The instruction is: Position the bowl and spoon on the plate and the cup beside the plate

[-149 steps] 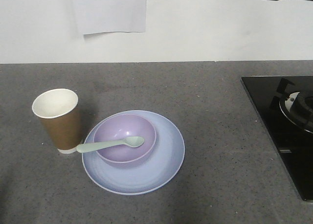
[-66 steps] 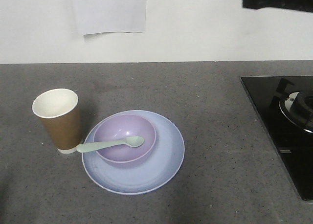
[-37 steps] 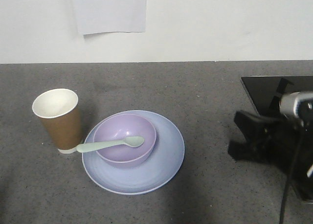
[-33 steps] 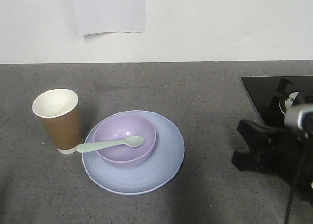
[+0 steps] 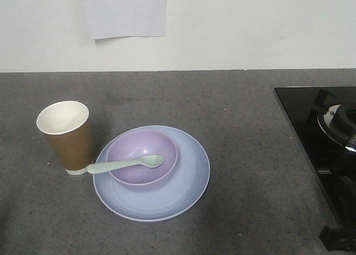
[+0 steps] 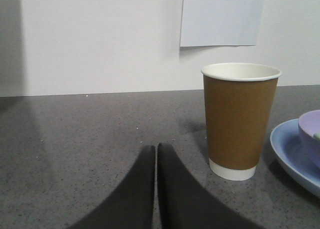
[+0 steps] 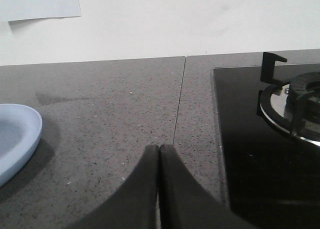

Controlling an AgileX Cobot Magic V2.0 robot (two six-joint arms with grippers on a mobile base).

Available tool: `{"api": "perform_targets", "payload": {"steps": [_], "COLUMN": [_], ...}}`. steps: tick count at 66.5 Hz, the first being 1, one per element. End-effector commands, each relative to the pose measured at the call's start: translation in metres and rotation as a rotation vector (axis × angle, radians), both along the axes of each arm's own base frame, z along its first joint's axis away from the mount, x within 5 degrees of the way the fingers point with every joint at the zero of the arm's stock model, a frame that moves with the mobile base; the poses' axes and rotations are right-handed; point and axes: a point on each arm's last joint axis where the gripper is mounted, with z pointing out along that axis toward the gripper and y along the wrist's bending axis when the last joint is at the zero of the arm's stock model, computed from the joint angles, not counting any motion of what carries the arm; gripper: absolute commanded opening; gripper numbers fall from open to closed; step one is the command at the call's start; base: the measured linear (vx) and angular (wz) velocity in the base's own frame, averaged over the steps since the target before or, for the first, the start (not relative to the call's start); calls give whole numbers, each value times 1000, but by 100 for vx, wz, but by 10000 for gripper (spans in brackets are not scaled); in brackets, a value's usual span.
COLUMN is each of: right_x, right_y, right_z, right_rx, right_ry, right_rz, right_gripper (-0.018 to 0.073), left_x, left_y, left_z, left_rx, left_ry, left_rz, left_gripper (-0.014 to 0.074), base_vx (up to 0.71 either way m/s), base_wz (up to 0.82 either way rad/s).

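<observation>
Nearest in the left wrist view, the left gripper (image 6: 156, 154) has its two dark fingers pressed together with nothing between them, low over the grey countertop (image 5: 239, 127). In the right wrist view the right gripper (image 7: 159, 154) is likewise closed and holds nothing. The plate (image 5: 189, 188) lies flat on the countertop with the bowl (image 5: 133, 146) sitting on its left half. The spoon (image 5: 125, 165) rests across the bowl, scoop inside, handle sticking out over the left rim toward the cup (image 5: 67, 138), which stands upright just beside the plate's left edge. Farther right sits a black gas hob (image 5: 311, 127). A sheet of paper (image 5: 125, 13) hangs on the white wall behind.
</observation>
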Motion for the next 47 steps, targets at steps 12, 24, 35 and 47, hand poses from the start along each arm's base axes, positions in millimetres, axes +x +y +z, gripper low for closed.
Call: {"api": "perform_targets", "payload": {"steps": [12, 24, 35, 47], "right_x": [-27, -40, -51, -50], "right_y": [-14, -17, -18, -19], "right_z": [-3, -6, -6, -6], "right_rx": [-4, -70, -85, -80], "right_ry": [-178, -184, -229, -224], "right_rz": [-98, -129, -164, -177], "right_gripper": [-3, -3, -3, -3], "left_x": [-2, -2, -2, -2], "left_y": [-1, -1, -1, -1], "left_z": [13, 13, 13, 13], "left_rx": [-11, -11, -11, -11], "left_ry": [-99, -99, -99, -100], "left_rz": [-6, -6, -6, -6], "left_gripper": [-6, -6, -6, -6], "base_vx": [0, 0, 0, 0], "base_wz": [0, 0, 0, 0]}}
